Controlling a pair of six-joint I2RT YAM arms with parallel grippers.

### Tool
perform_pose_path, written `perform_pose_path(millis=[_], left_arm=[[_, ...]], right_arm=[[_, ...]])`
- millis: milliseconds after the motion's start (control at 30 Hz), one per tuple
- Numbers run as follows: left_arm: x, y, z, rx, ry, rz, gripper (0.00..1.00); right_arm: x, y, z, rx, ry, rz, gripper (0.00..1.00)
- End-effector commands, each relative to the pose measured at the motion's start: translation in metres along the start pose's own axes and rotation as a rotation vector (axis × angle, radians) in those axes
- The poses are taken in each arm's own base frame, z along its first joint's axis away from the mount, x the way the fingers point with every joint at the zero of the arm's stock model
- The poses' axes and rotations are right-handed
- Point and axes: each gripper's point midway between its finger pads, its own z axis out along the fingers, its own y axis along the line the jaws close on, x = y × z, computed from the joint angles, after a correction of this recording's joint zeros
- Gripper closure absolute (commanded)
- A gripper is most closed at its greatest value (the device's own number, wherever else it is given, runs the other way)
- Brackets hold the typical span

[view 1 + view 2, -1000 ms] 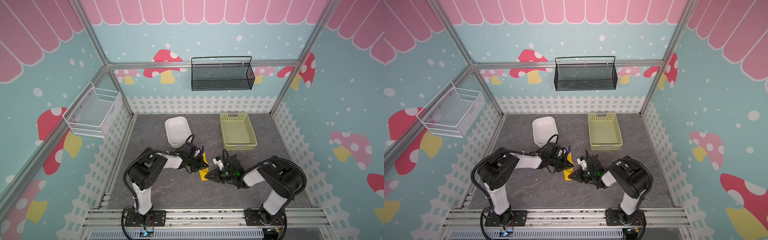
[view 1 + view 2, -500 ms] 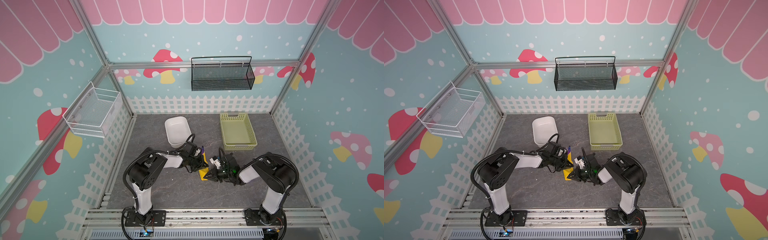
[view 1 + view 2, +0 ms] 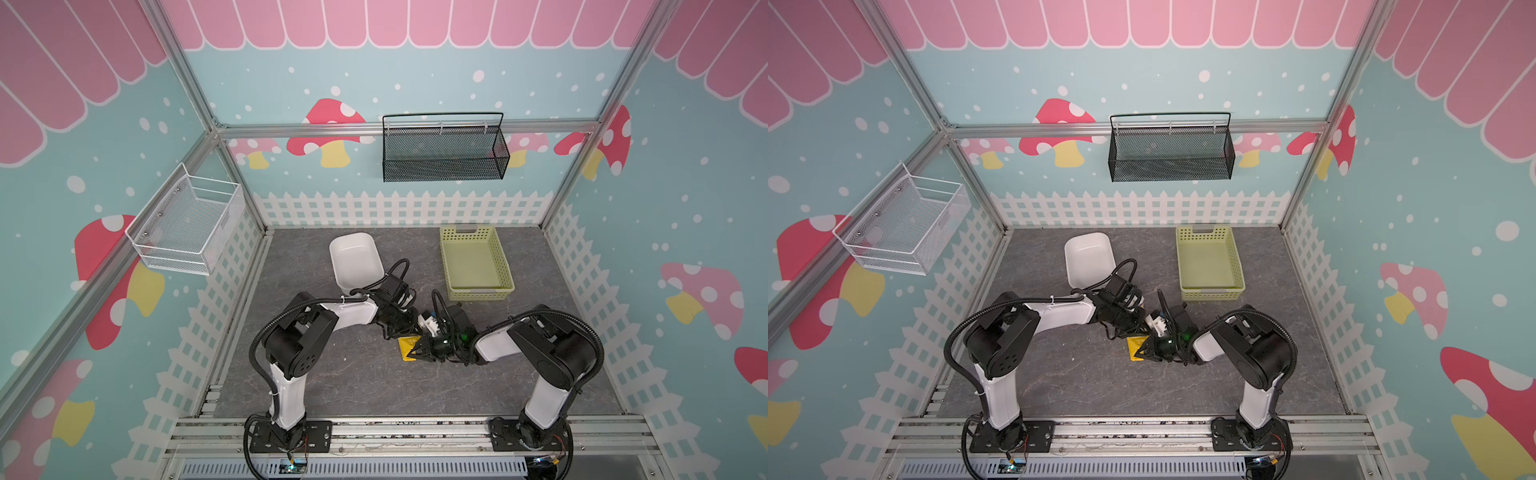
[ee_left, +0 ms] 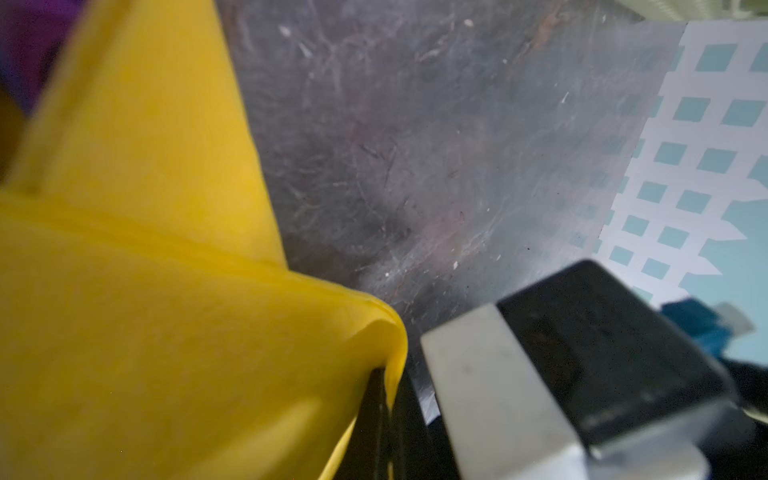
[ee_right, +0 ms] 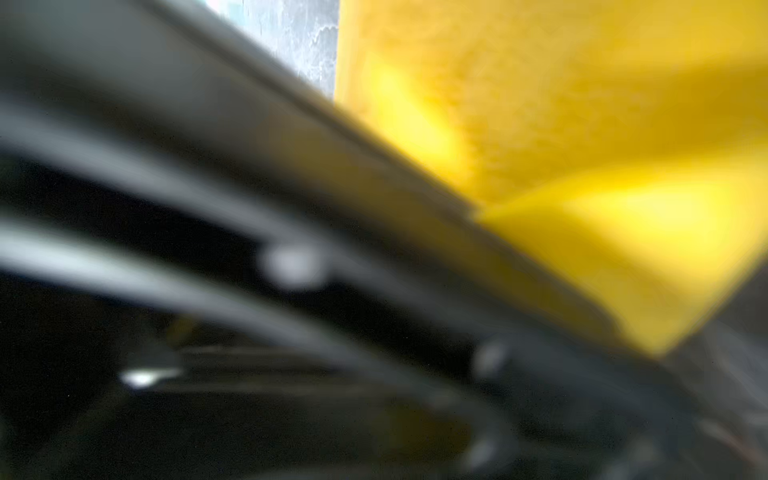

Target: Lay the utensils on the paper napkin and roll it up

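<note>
In both top views the paper napkin point(image 3: 406, 348) point(image 3: 1136, 348) is a small crumpled yellow bundle on the grey marbled table point(image 3: 353, 374). It lies in front of the pale green basket point(image 3: 478, 294), off the basket's near left corner and towards the arm bases. The left gripper point(image 3: 405, 332) comes down on the bundle's end nearer the basket. The right gripper point(image 3: 419, 351) meets its side from below the basket. Both pairs of fingers are drawn fully together, their tips right at the paper. A glossy white bowl point(image 3: 355, 262) sits to the left of the basket.

From the left wrist, the napkin point(image 4: 145, 332) fills half the picture: thin, matte, softly fibrous, folded into layered ridges. One rounded fold curls down over a black finger point(image 4: 374, 424), which looks pinched on the sheet. A dark purple patch of the utensils point(image 4: 29, 41) peeks out behind the paper. The table point(image 4: 415, 145) beyond is scuffed and veined like stone.

From the right wrist everything is blurred. Yellow paper point(image 5: 582, 145) presses along the edge of a dark finger point(image 5: 374, 199). I cannot tell whether it is actually clamped.
</note>
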Motion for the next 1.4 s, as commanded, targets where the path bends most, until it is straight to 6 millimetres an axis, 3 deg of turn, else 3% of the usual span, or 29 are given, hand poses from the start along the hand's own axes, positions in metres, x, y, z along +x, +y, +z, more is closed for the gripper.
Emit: perform_pose_path(millis=[0,267,433,767,900,1067,1367], left_arm=[[0.010,0.001,0.012,-0.009,0.067,0.023,1.00],[0.014,0.003,0.026,0.000,0.107,0.023,1.00],[0.016,0.009,0.030,-0.008,0.118,0.019,1.00],[0.017,0.012,0.033,-0.007,0.124,0.017,1.00],[0.017,0.013,0.033,-0.009,0.124,0.016,1.00],[0.017,0.014,0.034,-0.009,0.124,0.011,1.00],[0.016,0.015,0.032,-0.011,0.117,0.009,1.00]], right_arm=[[0.012,-0.027,-0.001,0.105,0.012,0.059,0.99],[0.010,-0.023,-0.003,0.101,0.001,0.045,0.99],[0.005,-0.010,-0.010,0.088,-0.026,0.020,0.98],[0.007,0.010,-0.043,0.083,-0.100,0.026,0.89],[0.003,0.020,-0.053,0.055,-0.136,0.034,0.78],[-0.006,0.031,-0.051,0.028,-0.133,0.022,0.68],[-0.011,0.040,-0.038,-0.047,-0.086,0.022,0.68]])
